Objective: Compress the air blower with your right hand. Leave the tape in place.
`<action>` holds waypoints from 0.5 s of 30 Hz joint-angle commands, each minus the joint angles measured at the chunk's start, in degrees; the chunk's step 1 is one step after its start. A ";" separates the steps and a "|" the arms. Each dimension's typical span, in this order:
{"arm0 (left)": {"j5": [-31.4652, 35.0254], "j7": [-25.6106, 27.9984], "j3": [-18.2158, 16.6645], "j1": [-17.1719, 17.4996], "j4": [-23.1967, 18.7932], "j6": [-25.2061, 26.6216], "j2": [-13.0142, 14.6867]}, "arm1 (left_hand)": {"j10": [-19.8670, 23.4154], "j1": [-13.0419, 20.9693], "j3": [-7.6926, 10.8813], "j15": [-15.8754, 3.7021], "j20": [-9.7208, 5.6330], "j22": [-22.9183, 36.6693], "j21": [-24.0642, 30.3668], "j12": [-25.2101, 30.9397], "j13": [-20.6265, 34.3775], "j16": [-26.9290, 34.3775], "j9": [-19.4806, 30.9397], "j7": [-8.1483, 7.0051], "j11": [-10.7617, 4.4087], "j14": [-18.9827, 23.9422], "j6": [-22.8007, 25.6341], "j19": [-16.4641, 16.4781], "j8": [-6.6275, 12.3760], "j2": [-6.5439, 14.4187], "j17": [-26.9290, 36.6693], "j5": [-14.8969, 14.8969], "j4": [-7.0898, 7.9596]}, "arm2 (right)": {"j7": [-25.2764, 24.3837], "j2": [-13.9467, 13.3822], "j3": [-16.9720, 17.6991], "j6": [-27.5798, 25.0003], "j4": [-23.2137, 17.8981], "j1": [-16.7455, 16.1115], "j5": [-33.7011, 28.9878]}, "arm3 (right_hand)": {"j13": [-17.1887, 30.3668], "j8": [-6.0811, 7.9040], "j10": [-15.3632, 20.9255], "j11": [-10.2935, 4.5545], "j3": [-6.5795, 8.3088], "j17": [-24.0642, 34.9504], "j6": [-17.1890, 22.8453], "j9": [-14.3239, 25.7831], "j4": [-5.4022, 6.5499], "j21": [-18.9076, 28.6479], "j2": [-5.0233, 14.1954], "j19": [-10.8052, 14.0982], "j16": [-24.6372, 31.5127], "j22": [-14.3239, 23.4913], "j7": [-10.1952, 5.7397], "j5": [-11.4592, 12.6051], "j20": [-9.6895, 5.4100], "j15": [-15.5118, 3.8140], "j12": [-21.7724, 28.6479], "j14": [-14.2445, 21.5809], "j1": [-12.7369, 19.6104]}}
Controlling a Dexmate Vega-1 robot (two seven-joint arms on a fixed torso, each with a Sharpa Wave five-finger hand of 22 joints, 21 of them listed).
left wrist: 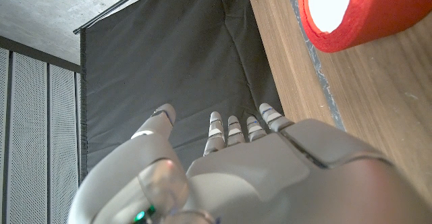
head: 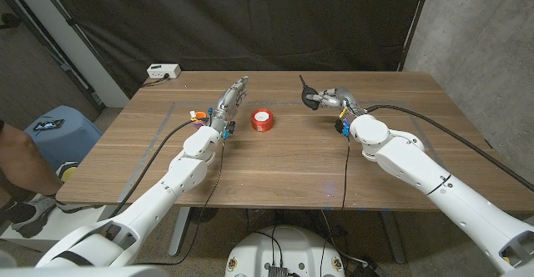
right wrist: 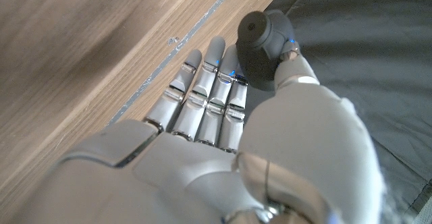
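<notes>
Right fingers [right wrist: 202, 96]: extended side by side along the black air blower [right wrist: 263, 45], thumb against the bulb's other side; bulb held between thumb and fingers.
Right hand [head: 332, 100]: over the table just right of centre, gripping the blower; nozzle points up and away toward the black curtain [head: 250, 18].
Air blower, head view [head: 310, 98]: in the right hand, just right of centre; held clear of the wood.
Left fingers [left wrist: 233, 126]: straight, close together, thumb set apart; holding nothing.
Left hand [head: 231, 100]: raised on its edge, just left of the tape, not touching it.
Tape [head: 263, 120]: red roll lying flat near the table's centre, between the two hands, apart from the blower.
Table [head: 275, 168]: wooden, with faint taped outlines on the surface.
Power strip [head: 163, 72]: white, at the far left corner.
Stool [head: 52, 128]: blue, on the floor left of the table.
</notes>
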 commanded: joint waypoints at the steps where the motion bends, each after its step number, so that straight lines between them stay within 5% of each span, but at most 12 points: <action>1: 0.14 0.47 0.05 0.32 -0.64 0.28 0.12 | 0.38 -0.16 0.14 0.17 0.36 0.28 -0.17 0.02 0.09 0.17 0.19 -0.11 -0.12 0.12 0.49 0.23 -0.02 0.25 0.13 0.21 -0.23 | -0.41 0.71 0.40 0.62 0.54 -0.44 1.05 | 0.12 0.47 1.11 -0.37 0.26 0.23 0.88 -0.10 -0.14 0.38 0.04 0.33 0.56 0.28 -0.23 0.24 -0.31 -6.51 0.34 1.09 0.67; 15: 0.29 0.49 0.11 0.27 -0.87 0.56 0.34 | 0.38 -0.18 0.15 0.17 0.39 0.28 -0.18 0.01 0.09 0.17 0.19 -0.17 -0.10 0.11 0.54 0.20 -0.01 0.25 0.13 0.21 -0.24 | -0.41 1.00 0.50 1.12 1.25 -0.46 1.98 | 0.11 0.71 2.32 -0.67 0.38 0.78 1.72 -0.35 -0.16 0.38 0.04 0.48 0.65 0.27 -0.58 0.24 -0.67 -6.77 0.62 1.84 1.44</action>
